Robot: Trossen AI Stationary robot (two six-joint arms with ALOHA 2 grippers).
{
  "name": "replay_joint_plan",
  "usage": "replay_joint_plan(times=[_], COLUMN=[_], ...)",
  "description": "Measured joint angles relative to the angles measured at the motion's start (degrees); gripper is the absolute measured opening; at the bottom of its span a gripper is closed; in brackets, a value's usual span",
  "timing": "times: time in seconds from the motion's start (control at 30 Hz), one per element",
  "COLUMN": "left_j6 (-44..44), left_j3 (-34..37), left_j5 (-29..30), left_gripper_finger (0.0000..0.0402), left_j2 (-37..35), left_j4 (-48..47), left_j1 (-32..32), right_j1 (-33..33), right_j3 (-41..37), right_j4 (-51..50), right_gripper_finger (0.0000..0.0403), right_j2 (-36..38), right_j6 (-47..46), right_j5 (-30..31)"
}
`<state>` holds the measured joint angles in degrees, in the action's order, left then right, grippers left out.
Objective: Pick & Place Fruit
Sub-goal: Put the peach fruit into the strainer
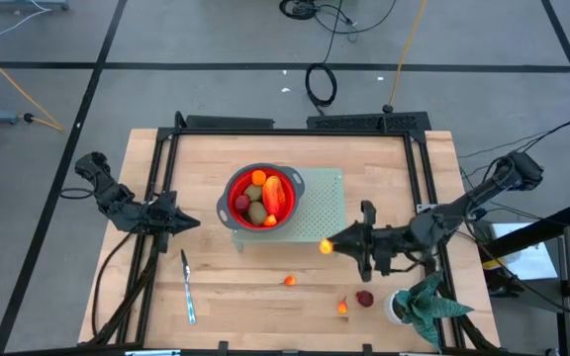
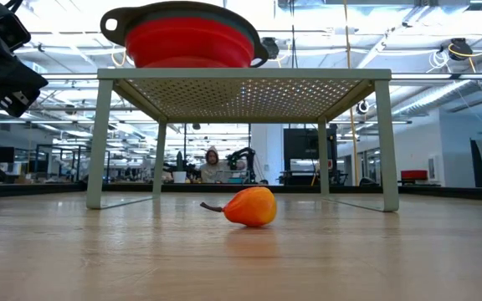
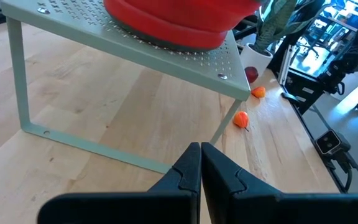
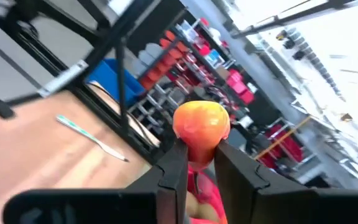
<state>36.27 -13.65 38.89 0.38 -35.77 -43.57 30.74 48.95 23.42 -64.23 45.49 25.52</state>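
Our right gripper (image 1: 327, 245), clamped on a small orange fruit (image 4: 201, 124), hung just beside the green rack (image 1: 325, 198) holding the red bowl (image 1: 261, 198). We judged it should clear the rim, centre over the fruit already inside, then let go low. Our left gripper (image 1: 188, 222) waited, fingers together.

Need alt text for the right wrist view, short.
The right gripper is shut on a small orange fruit, held up between its two dark fingers. Behind it, a silver knife lies on the wooden table, with blurred shelving beyond.
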Motion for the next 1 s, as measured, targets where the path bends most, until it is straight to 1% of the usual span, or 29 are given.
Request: replay_joint_plan(times=[0.17, 0.27, 0.5, 0.6, 0.67, 0.8, 0.9, 1.0], left_j6=[0.3, 0.6, 0.7, 1.4, 1.5, 1.6, 1.6, 0.9], left_j3=[0.0, 0.0, 0.0, 0.0, 0.0, 0.0, 0.0, 0.0], left_j5=[0.1, 0.1, 0.2, 0.2, 0.2, 0.8, 2.6, 4.2], left_gripper_finger=[0.0010, 0.0010, 0.0010, 0.0010, 0.0010, 0.0010, 0.0010, 0.0010], left_j2=[0.0, 0.0, 0.0, 0.0, 0.0, 0.0, 0.0, 0.0], left_j4=[0.0, 0.0, 0.0, 0.0, 0.0, 0.0, 0.0, 0.0], left_j1=[0.0, 0.0, 0.0, 0.0, 0.0, 0.0, 0.0, 0.0], right_j1=[-3.9, -6.8, -13.8, -16.8, -18.7, -21.9, -24.1, -25.7], right_j3=[0.0, 0.0, 0.0, 1.1, 2.4, 5.7, 8.6, 11.5], right_j4=[0.4, 1.6, 2.1, 0.9, 0.1, -3.9, -7.0, -9.1], right_gripper_finger=[0.0062, 0.0062, 0.0062, 0.0061, 0.0061, 0.0061, 0.0061, 0.0061], right_j2=[0.0, 0.0, 0.0, 0.0, 0.0, -0.2, -0.9, -2.2], right_j6=[0.1, -3.0, -17.8, -24.4, -27.4, -33.3, -38.8, -44.7], right_j5=[-0.1, -0.1, -0.5, -4.7, -7.5, -9.2, -10.8, -11.1])
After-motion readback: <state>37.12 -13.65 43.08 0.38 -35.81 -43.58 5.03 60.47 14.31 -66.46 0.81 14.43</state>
